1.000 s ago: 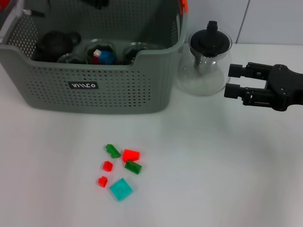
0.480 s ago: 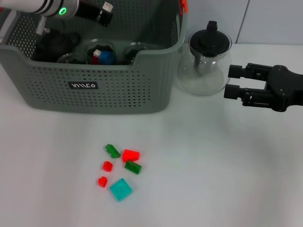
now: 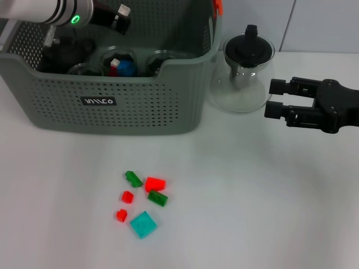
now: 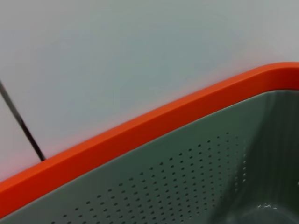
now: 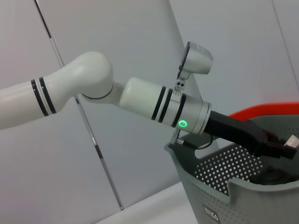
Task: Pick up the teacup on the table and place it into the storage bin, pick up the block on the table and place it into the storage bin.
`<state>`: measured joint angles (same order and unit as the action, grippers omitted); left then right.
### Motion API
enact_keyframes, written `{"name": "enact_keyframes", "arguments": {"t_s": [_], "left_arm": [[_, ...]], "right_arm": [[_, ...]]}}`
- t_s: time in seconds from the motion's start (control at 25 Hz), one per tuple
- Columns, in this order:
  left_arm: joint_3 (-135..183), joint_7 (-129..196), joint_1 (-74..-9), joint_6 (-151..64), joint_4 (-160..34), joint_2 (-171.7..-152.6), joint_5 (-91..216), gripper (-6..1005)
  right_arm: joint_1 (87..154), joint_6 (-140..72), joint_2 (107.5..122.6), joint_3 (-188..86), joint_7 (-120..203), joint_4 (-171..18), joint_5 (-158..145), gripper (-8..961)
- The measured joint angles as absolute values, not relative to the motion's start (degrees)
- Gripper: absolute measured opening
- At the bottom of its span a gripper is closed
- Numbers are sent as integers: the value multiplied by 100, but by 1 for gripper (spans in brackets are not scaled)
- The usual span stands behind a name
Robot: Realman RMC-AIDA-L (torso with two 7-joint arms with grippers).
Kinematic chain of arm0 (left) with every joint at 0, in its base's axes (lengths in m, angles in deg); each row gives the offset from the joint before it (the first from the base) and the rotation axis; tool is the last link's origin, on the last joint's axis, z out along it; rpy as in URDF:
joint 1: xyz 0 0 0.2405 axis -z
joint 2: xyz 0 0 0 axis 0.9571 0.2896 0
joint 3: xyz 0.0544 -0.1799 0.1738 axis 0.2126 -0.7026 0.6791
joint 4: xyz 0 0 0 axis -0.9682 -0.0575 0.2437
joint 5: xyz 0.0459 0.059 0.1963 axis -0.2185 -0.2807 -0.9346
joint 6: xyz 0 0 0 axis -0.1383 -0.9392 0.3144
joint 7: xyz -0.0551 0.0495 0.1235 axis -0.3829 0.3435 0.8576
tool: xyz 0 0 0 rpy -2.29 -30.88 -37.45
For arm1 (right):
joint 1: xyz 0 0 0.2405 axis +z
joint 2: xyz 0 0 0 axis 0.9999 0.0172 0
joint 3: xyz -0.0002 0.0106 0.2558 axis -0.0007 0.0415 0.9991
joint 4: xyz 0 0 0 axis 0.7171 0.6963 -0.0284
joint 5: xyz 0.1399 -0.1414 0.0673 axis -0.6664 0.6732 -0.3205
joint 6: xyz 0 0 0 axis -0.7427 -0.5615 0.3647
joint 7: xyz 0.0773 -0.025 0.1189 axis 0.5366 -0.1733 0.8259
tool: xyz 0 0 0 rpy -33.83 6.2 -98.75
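The grey-green storage bin (image 3: pixel 112 101) stands at the back left. Inside it are a dark teapot (image 3: pixel 64 50) and glass teacups; one teacup (image 3: pixel 119 63) has red and blue blocks in it. Several loose blocks lie on the table in front: green (image 3: pixel 133 179), red (image 3: pixel 155 184) and teal (image 3: pixel 143 224). My left gripper (image 3: pixel 112 17) hangs over the bin's back left part, and the right wrist view shows it (image 5: pixel 275 140) above the bin (image 5: pixel 219 196). My right gripper (image 3: pixel 270 97) hovers open and empty at the right, beside the glass teapot.
A glass teapot with a black lid (image 3: pixel 242 73) stands just right of the bin, close to my right fingertips. An orange rim (image 4: pixel 140 130) runs behind the bin's perforated wall (image 4: pixel 187 182). White table spreads around the blocks.
My left arm has come down into view over the bin's back left, then shifted slightly left. The right gripper and the blocks on the table have stayed put.
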<state>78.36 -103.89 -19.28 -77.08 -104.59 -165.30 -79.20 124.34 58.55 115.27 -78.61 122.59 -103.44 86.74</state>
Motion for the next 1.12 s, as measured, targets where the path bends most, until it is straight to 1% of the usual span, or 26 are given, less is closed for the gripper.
{"name": "enact_keyframes", "arguments": {"t_s": [0.24, 0.44, 0.56, 0.68, 0.8, 0.84, 0.96, 1.12], "left_arm": [[7817, -10397, -1969, -7608, -10511, -16584, -8000, 374], [7809, -10473, -1984, -7672, -10634, -16569, -8003, 471], [7755, -10641, -2112, -8012, -11143, -16563, -7903, 530], [7477, -10665, -2351, -8784, -12122, -16609, -7404, 588], [7147, -10448, -2668, -9754, -13122, -16629, -6293, 608], [6960, -10208, -2862, -10257, -13498, -16623, -5596, 615], [6513, -9410, -3186, -11451, -13954, -16610, -4177, 626], [5966, -8206, -3569, -13448, -14260, -16682, -3121, 620]], "right_arm": [[12434, 5892, 11530, -7861, 12273, -10344, 8674, 791], [12419, 5898, 11531, -7861, 12283, -10351, 8674, 791], [12406, 5904, 11512, -7861, 12284, -10371, 8672, 791], [12389, 5922, 11495, -7861, 12283, -10384, 8664, 791], [12372, 5939, 11477, -7845, 12254, -10393, 8664, 791], [12366, 5944, 11470, -7842, 12242, -10394, 8665, 791], [12354, 5955, 11460, -7840, 12225, -10397, 8669, 791], [12338, 5991, 11455, -7824, 12213, -10398, 8669, 791]]}}
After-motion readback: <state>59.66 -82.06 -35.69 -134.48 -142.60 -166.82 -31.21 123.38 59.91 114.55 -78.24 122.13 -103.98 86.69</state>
